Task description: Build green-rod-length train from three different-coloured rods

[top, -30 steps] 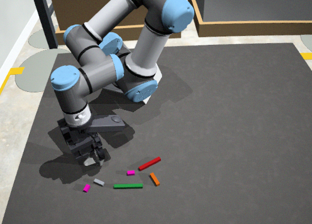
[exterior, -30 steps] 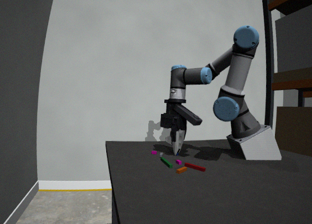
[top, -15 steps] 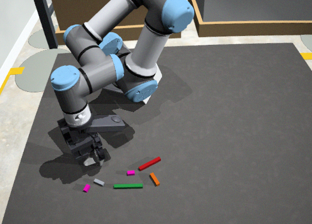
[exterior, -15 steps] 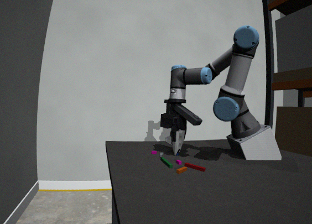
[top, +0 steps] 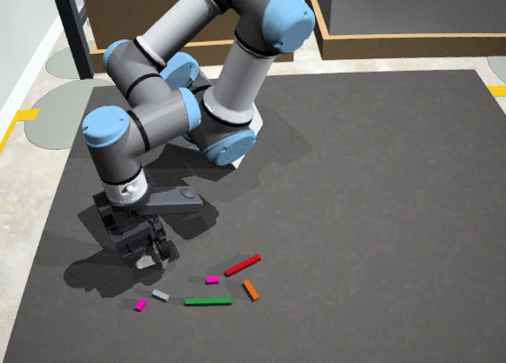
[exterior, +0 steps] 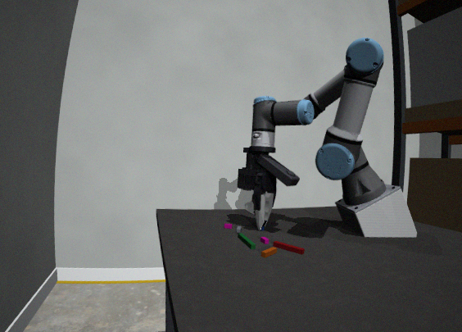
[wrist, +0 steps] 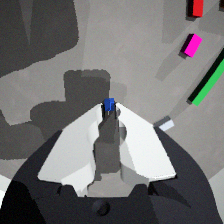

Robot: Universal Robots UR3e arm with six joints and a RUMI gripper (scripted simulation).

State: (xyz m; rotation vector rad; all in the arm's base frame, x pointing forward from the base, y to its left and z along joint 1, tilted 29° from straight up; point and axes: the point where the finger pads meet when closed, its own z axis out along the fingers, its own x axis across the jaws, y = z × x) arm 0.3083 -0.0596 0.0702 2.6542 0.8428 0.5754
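My gripper [top: 154, 263] [exterior: 262, 226] [wrist: 109, 104] is shut on a small blue rod [wrist: 109, 104] at its fingertips, low over the dark mat [top: 359, 207]. I cannot tell whether the rod touches the mat. The green rod [top: 207, 301] [exterior: 246, 241] [wrist: 207, 82] lies flat to the right of the gripper. A grey rod [top: 160, 295] [exterior: 239, 229] [wrist: 165, 123] lies between them. One magenta rod [top: 212, 280] [exterior: 264, 240] [wrist: 191, 45] lies above the green rod, another magenta rod [top: 140, 305] [exterior: 228, 226] at the left. A red rod [top: 242, 264] [exterior: 288, 247] [wrist: 195, 7] and an orange rod [top: 251, 289] [exterior: 269, 252] lie further right. No rods touch.
The arm's base [top: 224, 144] [exterior: 377, 218] stands on the mat behind the rods. Brown boxes [top: 404, 41] stand beyond the mat's far edge. The mat's edge [exterior: 164, 247] drops to the floor on the left in the exterior view.
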